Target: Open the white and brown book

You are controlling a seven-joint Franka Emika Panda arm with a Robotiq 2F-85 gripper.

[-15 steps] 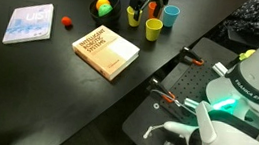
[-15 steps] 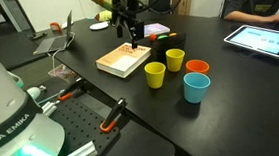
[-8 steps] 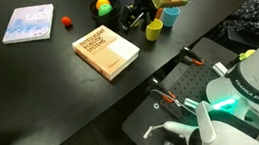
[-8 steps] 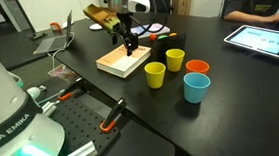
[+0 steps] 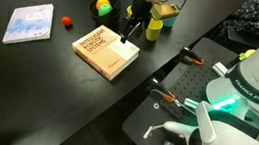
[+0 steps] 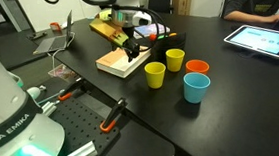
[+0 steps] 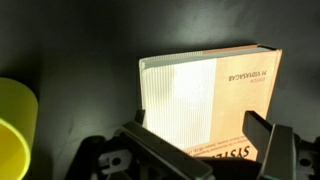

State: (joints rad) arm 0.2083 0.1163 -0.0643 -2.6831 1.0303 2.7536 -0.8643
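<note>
Our hand [image 7: 200, 138] hangs wide open, gripping nothing, just above the page edge of the book [image 7: 185, 95] on the desk [image 5: 26, 89].

On my black table [image 5: 28, 79]: the white and brown book [image 5: 105, 52] lying flat, a light-blue book [image 5: 29, 23], a red ball [image 5: 67, 21], and a yellow-green cup [image 6: 155, 75], yellow cup [image 6: 175, 59], orange cup [image 6: 197, 69] and blue cup [image 6: 196, 87] clustered together.

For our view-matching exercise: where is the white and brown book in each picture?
Exterior view: white and brown book, left of centre.
Exterior view: book, upper middle, left of cups.
Wrist view: book fills the centre.
Shared landmark: the open tool at the book.
</note>
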